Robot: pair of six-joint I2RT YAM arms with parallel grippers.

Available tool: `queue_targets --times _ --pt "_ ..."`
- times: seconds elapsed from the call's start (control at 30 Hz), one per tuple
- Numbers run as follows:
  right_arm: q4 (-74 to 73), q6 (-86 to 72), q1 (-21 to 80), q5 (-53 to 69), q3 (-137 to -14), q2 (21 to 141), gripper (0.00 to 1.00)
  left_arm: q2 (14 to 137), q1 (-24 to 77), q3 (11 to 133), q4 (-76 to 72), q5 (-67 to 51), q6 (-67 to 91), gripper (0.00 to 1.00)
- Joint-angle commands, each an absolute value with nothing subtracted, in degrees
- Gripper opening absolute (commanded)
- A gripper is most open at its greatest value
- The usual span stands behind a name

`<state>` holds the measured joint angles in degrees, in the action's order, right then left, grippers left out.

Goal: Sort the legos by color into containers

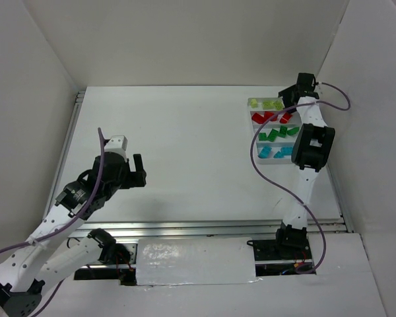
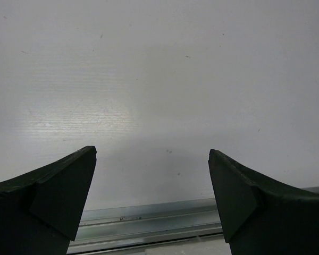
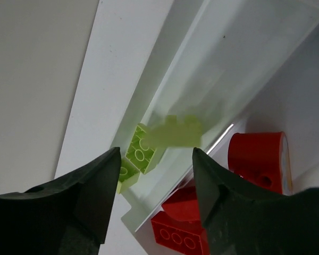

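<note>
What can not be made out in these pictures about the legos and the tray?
- Top view: the right end of the tray is covered by the right arm; the legos are too small to count.
- Right wrist view: one pale yellow-green lego is blurred; whether it rests or falls is unclear.
- Right wrist view: the red legos are partly hidden by the fingers and the bottom edge.

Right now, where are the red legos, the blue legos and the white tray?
red legos (image 1: 267,117): top view, on one red brick.
blue legos (image 1: 284,152): top view, on one blue brick.
white tray (image 3: 250,53): right wrist view, bare inside of one compartment.
</note>
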<state>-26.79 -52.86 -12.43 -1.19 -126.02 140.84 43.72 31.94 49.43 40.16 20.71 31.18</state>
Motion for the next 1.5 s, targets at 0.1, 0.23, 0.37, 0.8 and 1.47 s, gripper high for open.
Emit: queue_targets --times 0.1,0.23,0.37,0.8,1.47 --pt "-26.8 -51.7 -13.3 -0.6 -129.9 139.3 0.70 43.8 31.6 51.2 38.1 20.7 29.3 0.99" --pt "-26.5 -49.9 -12.5 -0.4 -127.4 130.5 0.72 44.5 31.0 51.6 38.4 22.3 30.3 1.00" --pt "-27.1 -44.8 -11.0 -0.3 -118.1 116.6 0.92 46.3 25.6 52.7 38.8 23.6 32.5 0.99" --pt "-37.9 -24.0 1.4 -5.3 -78.4 56.3 1.00 53.8 14.6 72.9 45.1 33.3 33.0 1.00" --pt "-59.4 -18.9 22.8 -14.8 -75.7 19.0 1.00 28.4 14.6 69.1 51.8 35.9 26.5 1.00"
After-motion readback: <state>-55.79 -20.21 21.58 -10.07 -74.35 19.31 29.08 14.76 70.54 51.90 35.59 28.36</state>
